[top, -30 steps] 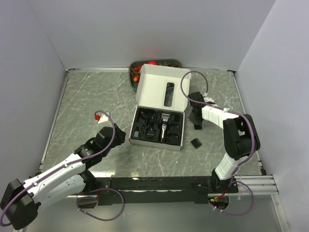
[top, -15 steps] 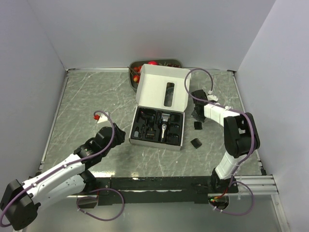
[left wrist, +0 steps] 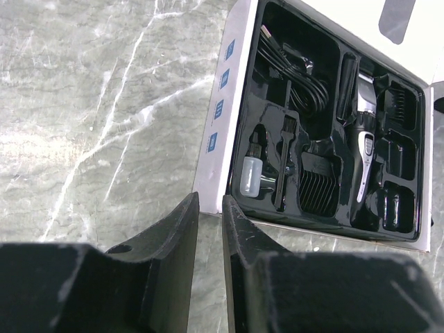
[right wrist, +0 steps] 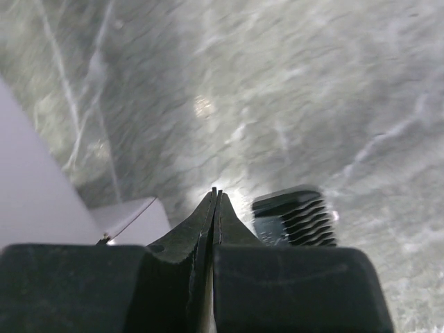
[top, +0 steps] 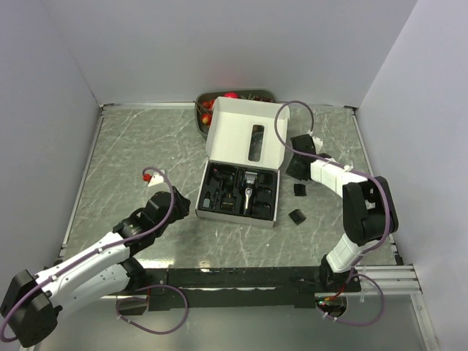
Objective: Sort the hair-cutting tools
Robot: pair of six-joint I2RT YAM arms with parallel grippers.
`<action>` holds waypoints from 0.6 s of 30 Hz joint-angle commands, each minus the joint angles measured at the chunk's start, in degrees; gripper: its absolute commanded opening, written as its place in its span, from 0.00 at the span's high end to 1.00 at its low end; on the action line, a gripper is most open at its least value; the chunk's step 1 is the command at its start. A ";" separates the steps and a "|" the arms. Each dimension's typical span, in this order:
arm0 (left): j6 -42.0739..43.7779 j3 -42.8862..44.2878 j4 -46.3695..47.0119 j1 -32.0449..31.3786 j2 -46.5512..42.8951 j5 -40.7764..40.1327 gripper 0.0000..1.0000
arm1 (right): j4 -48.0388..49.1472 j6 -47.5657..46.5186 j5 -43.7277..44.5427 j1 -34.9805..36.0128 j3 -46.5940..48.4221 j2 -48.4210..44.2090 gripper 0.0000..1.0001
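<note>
The open white box holds a black insert with the black-and-silver clipper, comb guards, cord and a small bottle. In the left wrist view the clipper and a comb guard lie in the insert. Two black comb guards lie loose on the table right of the box, one nearer it and one further forward. My right gripper is shut and empty, its tips just left of a ribbed comb guard. My left gripper is narrowly open and empty, left of the box.
A grey tray of fruit stands behind the box at the far wall. A small red and white cable fitting is on my left arm. The box's raised lid is close to my right gripper's left side.
My right gripper has moved slightly toward the far side; both comb guards still lie on the table right of the box. The left arm has not moved.
</note>
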 commanded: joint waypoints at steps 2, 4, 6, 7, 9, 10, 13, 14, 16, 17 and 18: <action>-0.79 2.29 2.20 0.03 0.71 0.15 0.75 | 0.12 -3.30 -5.01 0.74 2.25 3.54 1.00; -0.70 2.38 2.29 0.03 0.72 0.15 0.75 | -0.06 -3.39 -5.63 0.83 2.42 4.68 1.00; -0.70 2.29 2.29 0.03 0.80 0.24 0.75 | -0.67 -3.30 -5.37 0.92 2.60 5.21 1.00; -0.70 2.29 2.38 0.03 0.80 0.24 0.75 | -1.46 -3.30 -4.93 0.83 2.60 5.30 1.00; -0.79 2.12 2.55 -0.06 0.98 0.33 0.75 | -2.16 -3.04 -3.44 0.74 2.51 4.95 1.00; -0.79 2.12 2.82 -0.06 0.98 0.50 0.75 | -3.12 -3.04 -2.91 0.83 2.51 4.86 1.00; -0.70 2.03 3.26 -0.06 1.59 0.85 0.75 | -4.88 -1.90 0.25 0.92 2.60 4.60 1.00; -0.79 2.03 3.43 -0.06 1.86 1.03 0.75 | -6.02 -1.20 1.22 0.83 2.69 4.69 1.00; -0.70 2.12 3.52 -0.06 2.12 1.29 0.75 | -7.09 -0.40 4.03 0.74 2.69 4.86 1.00; -0.70 2.12 3.52 0.03 2.21 1.29 0.75 | -8.22 0.82 4.56 0.48 2.69 4.95 1.00; -0.70 2.12 3.52 -0.06 2.21 1.38 0.75 | -8.23 1.18 4.91 0.65 2.78 4.95 1.00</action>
